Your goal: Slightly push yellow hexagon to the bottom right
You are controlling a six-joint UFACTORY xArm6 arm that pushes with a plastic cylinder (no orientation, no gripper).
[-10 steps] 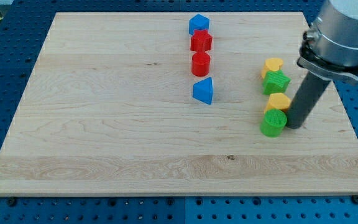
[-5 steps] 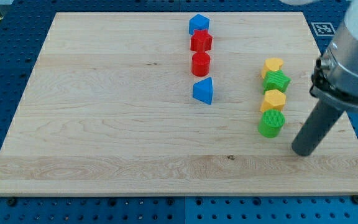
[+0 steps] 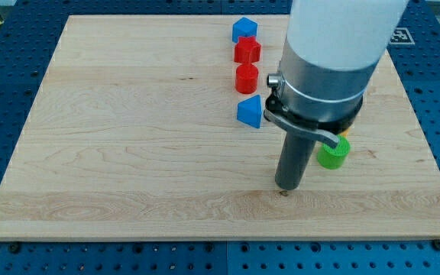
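Only a small edge of the yellow hexagon is showing in this view, just above the green cylinder: the wide body of the arm is covering the rest of it, so I cannot tell exactly where it is. The green cylinder is also peeking out under the arm's right side.

My tip is resting on the board, to the lower left of the green cylinder and apart from it. It is a plain rod, so it is holding nothing and touching no block.

Four blocks are standing in a column near the top centre: a blue block closest to the top edge, then a red block, a red cylinder, and a blue triangle lowest, just left of the arm.

The left half of the board is lying open, and a wide strip is running along the bottom edge below my tip. On the right, some bare wood is showing between the green cylinder and the right edge.
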